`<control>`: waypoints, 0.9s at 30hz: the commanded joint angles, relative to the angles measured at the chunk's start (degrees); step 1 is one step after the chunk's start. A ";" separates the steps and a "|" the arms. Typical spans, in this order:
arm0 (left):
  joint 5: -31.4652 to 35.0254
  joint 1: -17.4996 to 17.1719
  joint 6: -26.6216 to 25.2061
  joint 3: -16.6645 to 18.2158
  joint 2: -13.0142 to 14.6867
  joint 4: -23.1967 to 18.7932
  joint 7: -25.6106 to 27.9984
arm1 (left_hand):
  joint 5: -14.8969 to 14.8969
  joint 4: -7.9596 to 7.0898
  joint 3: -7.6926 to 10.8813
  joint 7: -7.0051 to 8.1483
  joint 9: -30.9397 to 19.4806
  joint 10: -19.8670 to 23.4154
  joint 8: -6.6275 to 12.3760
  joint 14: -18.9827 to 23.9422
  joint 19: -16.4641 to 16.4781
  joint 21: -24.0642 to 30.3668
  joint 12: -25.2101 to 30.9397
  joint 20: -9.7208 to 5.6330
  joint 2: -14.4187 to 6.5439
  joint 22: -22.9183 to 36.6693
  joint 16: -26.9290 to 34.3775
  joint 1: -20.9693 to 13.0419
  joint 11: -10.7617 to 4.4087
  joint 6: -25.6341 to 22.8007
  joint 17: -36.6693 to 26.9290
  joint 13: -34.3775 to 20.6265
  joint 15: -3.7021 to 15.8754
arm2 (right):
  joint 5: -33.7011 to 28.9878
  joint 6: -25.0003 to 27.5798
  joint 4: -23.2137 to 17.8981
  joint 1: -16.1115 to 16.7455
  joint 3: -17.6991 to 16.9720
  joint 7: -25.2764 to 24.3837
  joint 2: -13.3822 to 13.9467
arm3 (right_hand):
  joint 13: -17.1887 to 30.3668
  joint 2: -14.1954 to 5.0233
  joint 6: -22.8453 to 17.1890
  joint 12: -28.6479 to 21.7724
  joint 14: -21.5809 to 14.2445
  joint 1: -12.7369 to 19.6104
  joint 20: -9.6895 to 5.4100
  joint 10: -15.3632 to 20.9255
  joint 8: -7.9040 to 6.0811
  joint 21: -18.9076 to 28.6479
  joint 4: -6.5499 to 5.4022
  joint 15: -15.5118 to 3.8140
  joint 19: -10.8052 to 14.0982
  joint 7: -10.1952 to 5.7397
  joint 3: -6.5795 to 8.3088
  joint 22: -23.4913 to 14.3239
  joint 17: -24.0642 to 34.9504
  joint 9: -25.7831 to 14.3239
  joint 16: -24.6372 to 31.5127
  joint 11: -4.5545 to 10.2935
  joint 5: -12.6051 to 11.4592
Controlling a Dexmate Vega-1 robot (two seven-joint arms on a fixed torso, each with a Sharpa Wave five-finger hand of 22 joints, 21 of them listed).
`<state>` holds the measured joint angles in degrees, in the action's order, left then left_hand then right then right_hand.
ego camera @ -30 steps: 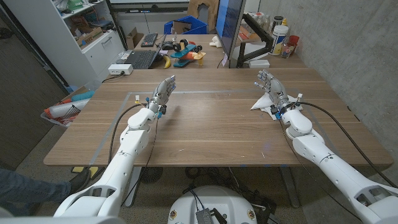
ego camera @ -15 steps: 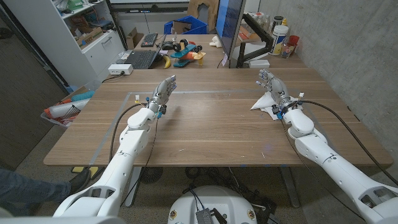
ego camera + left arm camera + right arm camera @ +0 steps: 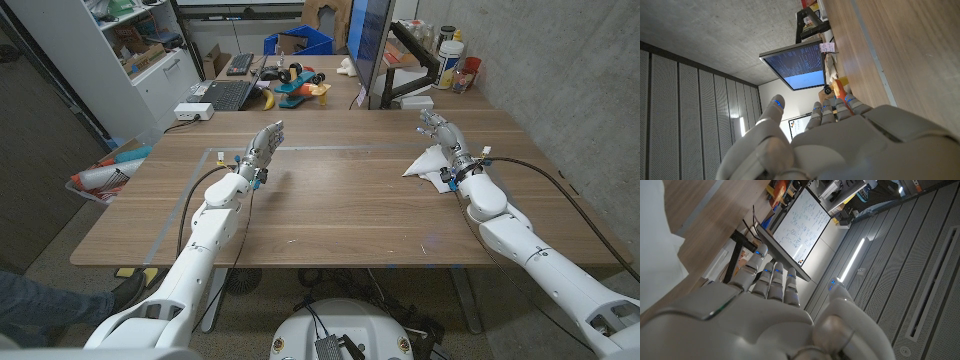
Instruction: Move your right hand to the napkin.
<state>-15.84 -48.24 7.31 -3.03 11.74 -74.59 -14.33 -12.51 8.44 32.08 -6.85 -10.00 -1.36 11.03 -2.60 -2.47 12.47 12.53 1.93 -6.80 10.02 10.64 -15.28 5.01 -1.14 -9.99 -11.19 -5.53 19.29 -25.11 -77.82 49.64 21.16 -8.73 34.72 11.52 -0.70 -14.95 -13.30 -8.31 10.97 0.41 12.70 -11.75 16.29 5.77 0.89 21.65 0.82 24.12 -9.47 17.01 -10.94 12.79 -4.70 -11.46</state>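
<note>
My right hand (image 3: 446, 139) stands on its edge over the far right part of the wooden table (image 3: 330, 200), fingers stretched out and a little apart, holding nothing. The white folded paper napkin (image 3: 426, 164) lies on the tabletop just beside it, on the side toward the middle of the table; its pointed near corner and broad flat body show clear of my hand, while its far right edge runs under my wrist. My palm and fingers do not touch the paper but are held well above the table. In my right wrist view the palm side of that same hand (image 3: 765, 310) reaches toward a large whiteboard, and the napkin (image 3: 655, 245) shows as a white sheet on the wood alongside it. My left hand (image 3: 262, 146) is on the other side of the table, well apart from the napkin, also raised on its edge with its fingers straight, close together and empty; in my left wrist view its palm side shows, pointing along the wood toward a dark computer monitor (image 3: 796, 65) lit with blue text. Behind the table stand a black laptop (image 3: 219, 94) and a heap of colourful toys (image 3: 293, 84).
</note>
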 commanded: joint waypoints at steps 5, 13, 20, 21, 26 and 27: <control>-0.14 -0.66 -0.33 -0.22 0.66 -1.51 0.04 | -0.33 0.17 0.51 -0.03 -0.26 0.35 -0.13 0.21 0.27 -0.53 0.09 0.45 -0.19 0.08 0.01 -0.73 -0.32 -0.48 -0.10 -0.13 0.10 | -5.84 1.20 -1.77 0.42 0.21 -4.64 1.63 | 0.15 0.11 -0.53 0.01 -0.40 0.55 -0.10 0.62 -0.39 -0.32 0.33 -0.62 0.37 -0.56 0.22 -0.25 -0.17 -0.16 -0.13 0.33 -0.46; -0.07 -0.88 -0.52 -0.59 0.79 -1.72 -0.06 | -0.35 0.17 0.51 0.15 -0.24 0.28 -0.17 0.18 0.19 -0.65 0.01 0.71 -0.17 0.09 -0.02 -0.81 -0.44 -0.54 -0.11 -0.13 0.23 | -8.02 1.95 -2.73 0.79 0.23 -6.38 2.31 | 0.17 0.13 -0.72 0.04 -0.49 0.49 -0.14 0.75 -0.40 -0.58 0.35 -0.74 0.21 -0.78 0.20 -0.25 -0.28 -0.16 -0.15 0.52 -0.53; -0.05 -1.06 -0.74 -0.81 0.94 -2.08 -0.14 | -0.40 0.15 0.55 0.24 -0.23 0.43 -0.25 0.23 0.76 -0.53 0.01 1.21 -0.23 0.12 -0.02 -0.93 -0.55 -0.53 -0.12 -0.13 0.27 | -10.07 3.61 -4.38 1.35 0.07 -8.22 3.15 | 0.18 0.09 -0.86 0.04 -0.45 0.42 -0.13 0.97 -0.40 -0.82 0.37 -0.73 0.19 -0.88 0.20 -0.25 -0.39 -0.17 -0.22 0.61 -0.61; -0.08 -1.06 -0.85 -0.86 0.93 -2.10 -0.18 | -0.40 0.14 0.54 0.26 -0.23 0.59 -0.25 0.44 1.36 -0.33 0.05 1.13 -0.21 0.14 0.06 -0.94 -0.59 -0.59 -0.13 -0.14 0.27 | -10.47 3.66 -4.46 1.34 0.13 -8.32 3.34 | 0.19 0.07 -0.88 0.04 -0.48 0.43 -0.13 1.01 -0.39 -0.88 0.38 -0.72 0.13 -0.88 0.21 -0.25 -0.42 -0.17 -0.22 0.70 -0.63; -0.04 -1.07 -0.83 -1.02 0.80 -2.03 -0.13 | -0.42 0.14 0.52 0.37 -0.22 0.79 -0.23 0.65 1.68 -0.26 0.10 1.04 -0.16 0.17 0.12 -0.97 -0.61 -0.70 -0.14 -0.14 0.38 | -12.14 4.83 -5.35 1.54 0.18 -9.43 3.96 | 0.20 0.06 -0.96 0.12 -0.43 0.42 -0.08 0.95 -0.38 -1.09 0.41 -0.75 -0.02 -1.00 0.22 -0.25 -0.50 -0.17 -0.27 0.83 -0.68; -0.03 -1.09 -0.84 -1.04 0.79 -2.06 -0.12 | -0.42 0.14 0.51 0.38 -0.22 0.73 -0.23 0.65 1.69 -0.27 0.07 0.99 -0.15 0.18 0.11 -0.97 -0.66 -0.73 -0.14 -0.14 0.38 | -12.44 4.94 -5.44 1.54 0.22 -9.49 4.13 | 0.20 0.06 -0.99 0.14 -0.40 0.41 -0.06 0.93 -0.39 -1.13 0.41 -0.72 -0.04 -1.04 0.22 -0.25 -0.52 -0.17 -0.29 0.84 -0.69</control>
<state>-15.90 -49.16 6.77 -3.75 12.56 -76.42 -14.40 -12.74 8.69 32.33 -6.43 -10.00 -0.75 10.80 -2.29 -1.24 11.85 12.53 2.76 -7.00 10.00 10.64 -15.53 4.40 -1.56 -9.99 -11.20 -5.22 10.10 -22.11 -81.23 50.63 21.34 -15.98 37.35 11.60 -0.70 -15.57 -13.30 -8.61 10.97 0.41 13.31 -11.75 15.25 5.77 0.60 21.64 0.20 24.12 -9.47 16.48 -10.94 12.79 -4.09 -11.89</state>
